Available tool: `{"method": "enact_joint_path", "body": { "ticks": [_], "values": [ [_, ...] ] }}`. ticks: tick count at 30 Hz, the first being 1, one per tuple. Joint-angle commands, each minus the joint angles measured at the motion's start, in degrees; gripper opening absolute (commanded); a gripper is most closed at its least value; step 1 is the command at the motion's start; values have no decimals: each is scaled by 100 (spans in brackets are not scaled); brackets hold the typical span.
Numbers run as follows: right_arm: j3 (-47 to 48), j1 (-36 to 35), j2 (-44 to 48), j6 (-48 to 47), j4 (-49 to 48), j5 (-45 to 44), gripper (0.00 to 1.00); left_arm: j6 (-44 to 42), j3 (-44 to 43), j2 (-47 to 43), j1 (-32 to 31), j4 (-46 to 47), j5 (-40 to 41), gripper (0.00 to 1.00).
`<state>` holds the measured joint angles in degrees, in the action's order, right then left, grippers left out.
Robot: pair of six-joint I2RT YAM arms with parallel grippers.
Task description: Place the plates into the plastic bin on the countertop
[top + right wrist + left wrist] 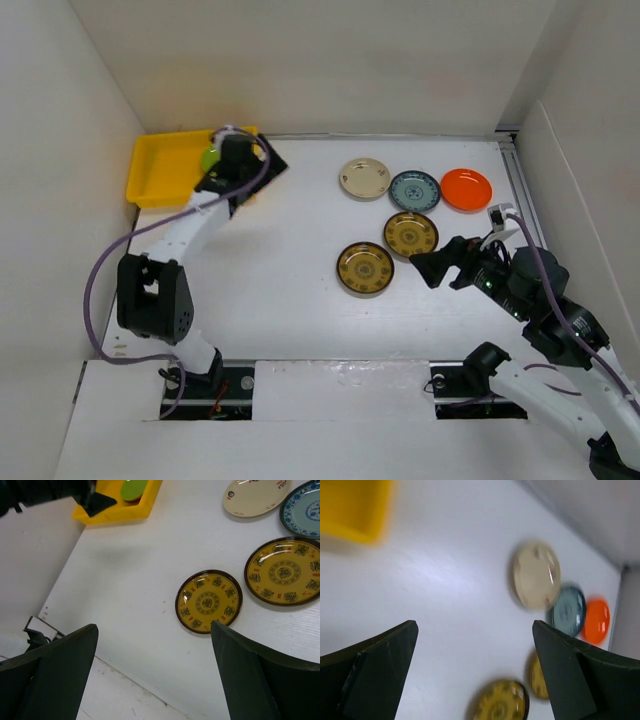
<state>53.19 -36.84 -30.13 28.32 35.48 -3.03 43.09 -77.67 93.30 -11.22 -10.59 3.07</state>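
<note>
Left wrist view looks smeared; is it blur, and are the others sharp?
Left wrist: blurred, the round cream plate and bright yellow plastic bin have soft edges. Right wrist: sharp, the near gold-patterned round plate shows crisp print. Top external: sharp, evenly lit.

- The left arm hides the plastic bin's 3 o'clock end; only a sliver of the lime green plate shows.
- The right wrist view's edge crops the teal-patterned plate at 2 o'clock.

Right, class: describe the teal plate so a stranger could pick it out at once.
Find the white countertop, then the row of three plates at its far right. The teal plate is the middle one, between the cream plate and the orange plate; it alone has a blue-green pattern.
</note>
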Motion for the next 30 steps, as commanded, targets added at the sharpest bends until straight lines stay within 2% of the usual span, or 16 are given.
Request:
{"method": "enact_joint_path", "body": {
  "ticks": [1,3,5,9,12,16,17,21,28,30],
  "values": [
    [42,-7,-19,-37,-401,-84,100,-213,1345,-346,-985,828,-324,100],
    [95,-7,-72,-89,-402,-84,100,-283,1858,-409,-1467,1600,-760,100],
    [95,-7,-125,-89,-349,-84,100,-284,2360,-304,-1724,2111,-843,100],
    [25,-7,-125,-89,-463,118,100,-495,2730,29,-2155,2717,-1553,98],
    [-98,-7,-46,-28,-525,118,100,-547,2863,267,-2331,2834,-1740,98],
    [-203,-7,7,-28,-525,118,100,-478,3117,557,-2437,3150,-1915,89],
    [-204,-7,7,-28,-525,118,100,-477,3117,610,-2437,3151,-1915,80],
    [-204,-7,60,25,-525,118,100,-477,3240,787,-2490,3203,-1915,58],
    [-204,-7,60,25,-516,118,100,-477,3416,953,-2490,3274,-1915,26],
    [-204,-7,60,25,-577,118,100,-477,3416,954,-2490,3274,-1915,9]
  ]
}}
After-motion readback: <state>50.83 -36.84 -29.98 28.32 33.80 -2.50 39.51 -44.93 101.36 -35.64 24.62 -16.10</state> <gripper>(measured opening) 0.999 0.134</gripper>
